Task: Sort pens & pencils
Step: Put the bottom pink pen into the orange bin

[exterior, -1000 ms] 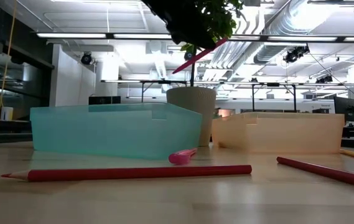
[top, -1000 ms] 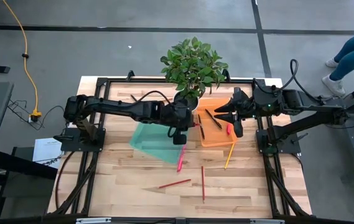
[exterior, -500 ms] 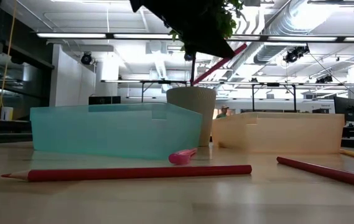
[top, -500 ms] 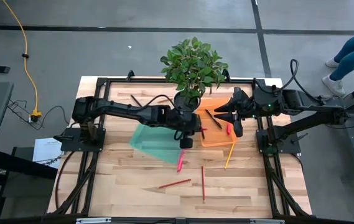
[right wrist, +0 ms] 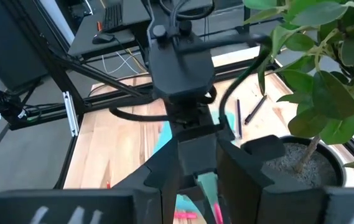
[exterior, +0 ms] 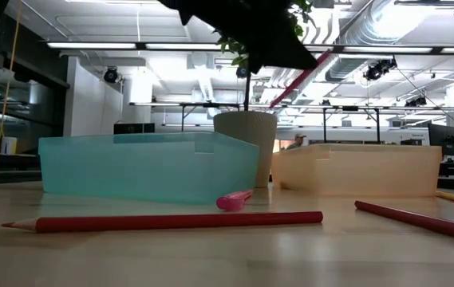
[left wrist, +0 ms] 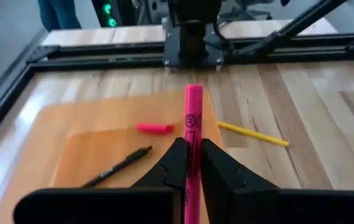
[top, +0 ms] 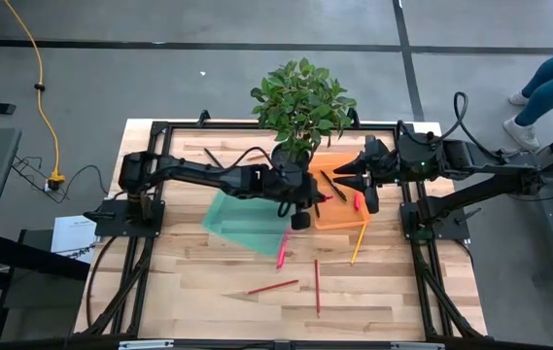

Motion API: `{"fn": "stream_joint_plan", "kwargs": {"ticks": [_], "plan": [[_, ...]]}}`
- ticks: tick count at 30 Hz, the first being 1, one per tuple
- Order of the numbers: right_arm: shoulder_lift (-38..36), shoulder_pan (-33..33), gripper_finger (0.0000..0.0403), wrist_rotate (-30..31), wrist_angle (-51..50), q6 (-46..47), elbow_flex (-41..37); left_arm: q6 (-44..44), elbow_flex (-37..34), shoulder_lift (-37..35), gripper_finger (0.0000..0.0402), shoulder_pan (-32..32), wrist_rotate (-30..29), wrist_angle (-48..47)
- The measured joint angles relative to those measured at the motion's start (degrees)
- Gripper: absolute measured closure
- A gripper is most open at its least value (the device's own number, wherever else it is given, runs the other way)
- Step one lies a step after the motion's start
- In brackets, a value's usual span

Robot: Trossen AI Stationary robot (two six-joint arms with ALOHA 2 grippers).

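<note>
My left gripper (left wrist: pixel 192 168) hangs over the near left edge of the orange bin (top: pixel 339 212), shut on a bright pink pen (left wrist: pixel 193 121). Black pens (left wrist: pixel 118 167) and a short pink piece (left wrist: pixel 155 128) lie in that bin. My right gripper (top: pixel 358 183) waits open above the bin's far right side. Another pink pen (top: pixel 282 251) lies flat on the table beside the green bin (top: pixel 242 222). Two red pencils (top: pixel 273 287) (top: pixel 316 285) and a yellow pencil (top: pixel 359 243) lie flat on the wood nearer the front. My left gripper pinches the pink pen's barrel (left wrist: pixel 192 149) between its two fingers. The pen lies across the fingers, and its free end (left wrist: pixel 193 93) sticks out past the fingertips. The fingers come from the table's left, slanting down. The pen is lifted clear of bin and table.
A potted plant (top: pixel 300 107) stands just behind the two bins, its leaves over the left arm. Two dark pens (top: pixel 208 156) lie at the far left of the table. The black frame rails run along both table sides. A person's legs (top: pixel 548 83) show beyond the right edge.
My left gripper has carried the pink pen toward the table's right edge, from over the green bin to the orange bin's edge, sinking a little and tipping its fingers nearer level. It stays shut on the pen.
</note>
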Motion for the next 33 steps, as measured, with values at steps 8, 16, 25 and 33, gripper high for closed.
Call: {"fn": "stream_joint_plan", "kwargs": {"ticks": [8, 16, 25, 33], "plan": [[0.0, 0.0, 0.0304, 0.0, 0.5, 0.4, 0.0, -3.2, 0.1, 3.5, 0.0385, 0.3, 0.7, 7.6], [0.0, 0.0, 0.0304, 0.0, 1.0, 0.4, 0.0, -4.4, -0.1, 5.6, 0.0385, 0.3, 1.3, 12.8], [0.0, 0.0, 0.0304, -0.3, 1.5, 0.5, 0.0, -4.4, -0.1, 7.3, 0.0385, 0.6, 1.1, 19.7], [0.0, 0.0, 0.0304, -0.2, 2.3, 0.4, 0.0, -4.5, -0.1, 8.0, 0.0385, 1.5, 1.3, 19.8]]}}
